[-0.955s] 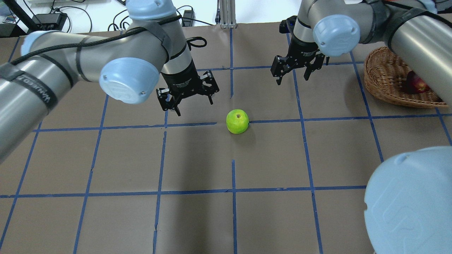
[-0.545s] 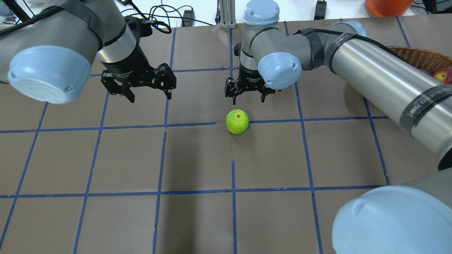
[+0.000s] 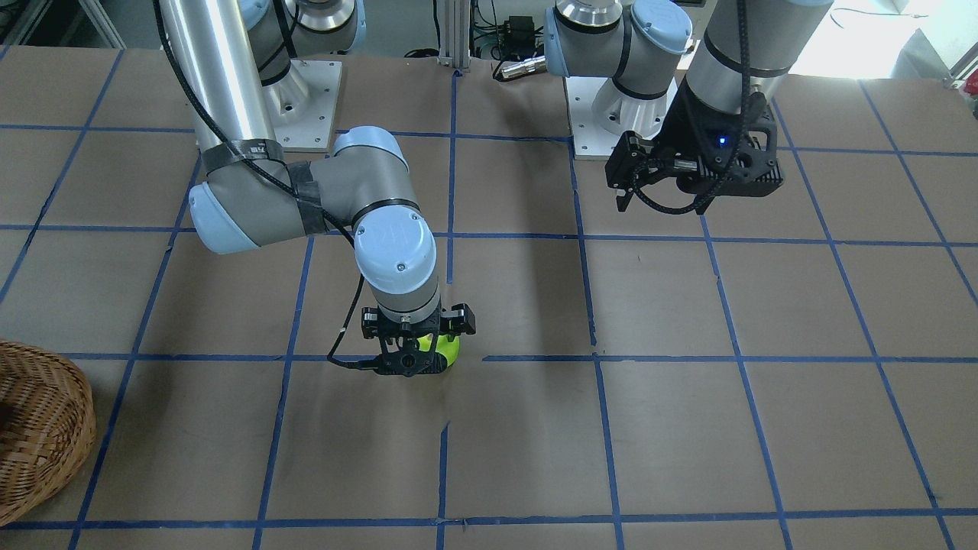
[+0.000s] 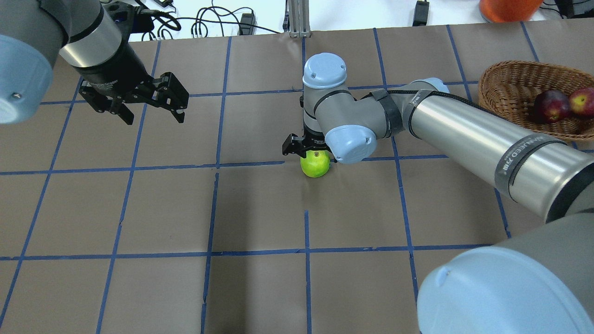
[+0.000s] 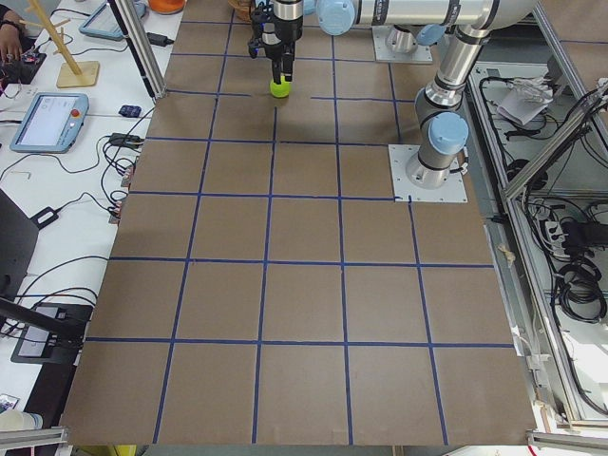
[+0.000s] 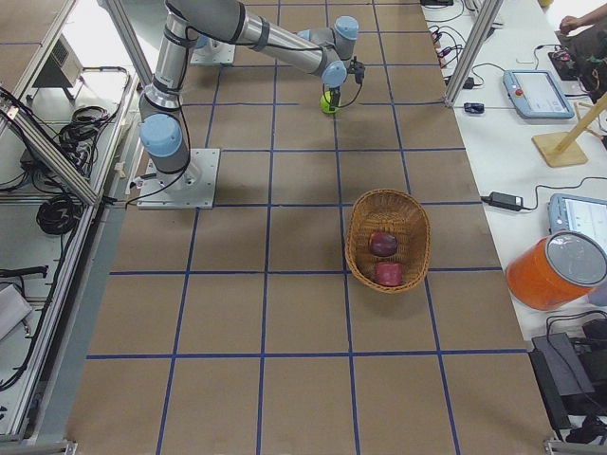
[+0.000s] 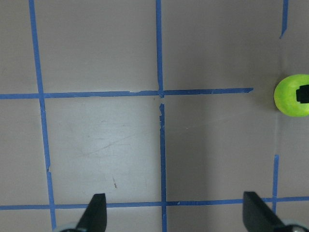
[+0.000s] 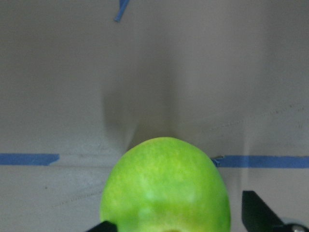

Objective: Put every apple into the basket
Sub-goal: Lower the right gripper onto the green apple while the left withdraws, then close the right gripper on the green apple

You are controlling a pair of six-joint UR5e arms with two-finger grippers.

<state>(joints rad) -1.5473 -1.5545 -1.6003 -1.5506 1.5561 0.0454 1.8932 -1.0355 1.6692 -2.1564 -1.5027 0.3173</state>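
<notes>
1. The right pincer (image 3: 416,359) stood low over the green apple (image 4: 315,166) near the middle of the counter (image 4: 260,287), fingers apart on either side of the fruit.
2. That apple rested in a gap in a blue tape line (image 4: 139,168).
3. The left pincer (image 4: 154,119) hung above the far left, fingers spread wide.
4. The maroon apple (image 4: 550,105) and red apple (image 4: 584,99) lay side by side in the basket (image 4: 506,83), far right.

Far end of table (image 5: 304,313): green apple (image 5: 277,90) on brown paper beside blue tape line (image 5: 237,93). Right gripper (image 5: 278,80), on far arm, points straight down at apple; jaws wide open. Near arm's base (image 5: 437,163) on grey plate. Tablet (image 5: 43,122) on side bench.
</notes>
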